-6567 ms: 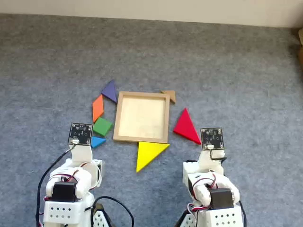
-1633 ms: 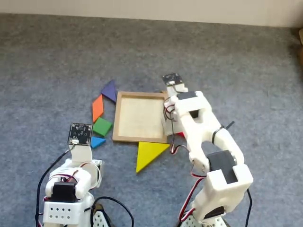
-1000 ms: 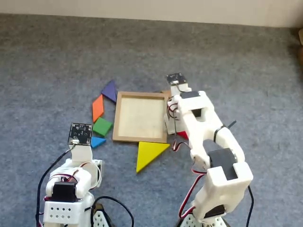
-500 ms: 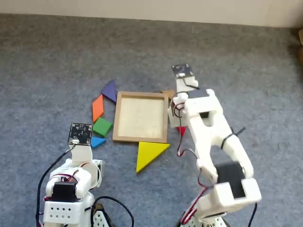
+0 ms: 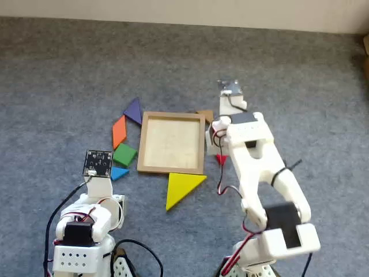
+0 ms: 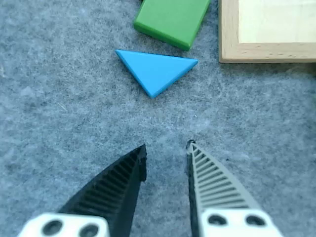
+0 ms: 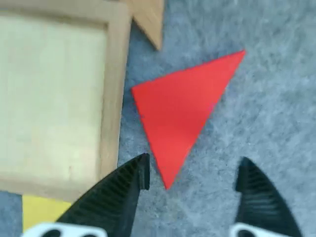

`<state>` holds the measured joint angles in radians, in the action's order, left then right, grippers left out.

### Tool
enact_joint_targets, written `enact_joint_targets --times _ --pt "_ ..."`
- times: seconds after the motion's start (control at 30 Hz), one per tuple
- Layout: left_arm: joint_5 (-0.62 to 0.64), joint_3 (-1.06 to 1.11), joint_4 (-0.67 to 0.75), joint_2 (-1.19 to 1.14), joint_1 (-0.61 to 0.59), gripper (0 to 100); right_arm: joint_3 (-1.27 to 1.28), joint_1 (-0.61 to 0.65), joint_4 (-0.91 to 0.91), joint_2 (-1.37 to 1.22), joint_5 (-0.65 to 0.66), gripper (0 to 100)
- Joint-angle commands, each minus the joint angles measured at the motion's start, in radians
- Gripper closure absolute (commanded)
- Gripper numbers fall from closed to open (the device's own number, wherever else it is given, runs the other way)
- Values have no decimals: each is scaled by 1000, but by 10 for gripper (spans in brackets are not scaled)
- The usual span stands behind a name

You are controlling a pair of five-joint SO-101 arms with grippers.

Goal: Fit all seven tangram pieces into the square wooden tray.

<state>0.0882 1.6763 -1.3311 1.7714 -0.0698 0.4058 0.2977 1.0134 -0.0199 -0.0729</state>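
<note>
Your left gripper (image 6: 165, 145) hangs low over bare carpet on the near side, jaws a narrow gap apart, nothing between them; just beyond its tips lies the small blue triangle (image 6: 155, 71), flat, and past that the green square (image 6: 173, 19), both beside the near left corner of the square wooden tray (image 6: 266, 52); the yellow triangle (image 5: 180, 186), a large one, lies against the tray's near rim, point towards you; the tray is pale wood with a raised rim, no piece inside; your right arm reaches out along the tray's right side, the right gripper (image 7: 194, 165) spread wide and holding nothing, its fingers either side of the near point of the large red triangle (image 7: 182, 113), which lies flat just beside the rim; farther off, the orange parallelogram (image 5: 119, 131) and purple triangle (image 5: 134, 109) sit off the far left corner, the brown piece (image 5: 204, 115) at the far right corner; grey carpet (image 5: 288, 69) throughout; a pale wall strip (image 5: 173, 11) behind.
</note>
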Motion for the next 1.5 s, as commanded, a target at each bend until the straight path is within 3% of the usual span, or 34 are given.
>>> enact_joint_targets --times 0.0,0.27,0.47,0.83,1.47 --pt "6 19 -6 44 -15 858 -140 7 2 -41 -86 648" --pt "6 19 -6 44 -15 858 -369 30 113 -200 -92 648" --pt "6 19 -6 44 -15 858 -449 41 110 -278 -193 648" --pt "6 19 -6 44 -15 858 -576 41 113 -456 -195 648" --pt "6 19 -6 44 -15 858 -584 39 117 -496 -195 649"
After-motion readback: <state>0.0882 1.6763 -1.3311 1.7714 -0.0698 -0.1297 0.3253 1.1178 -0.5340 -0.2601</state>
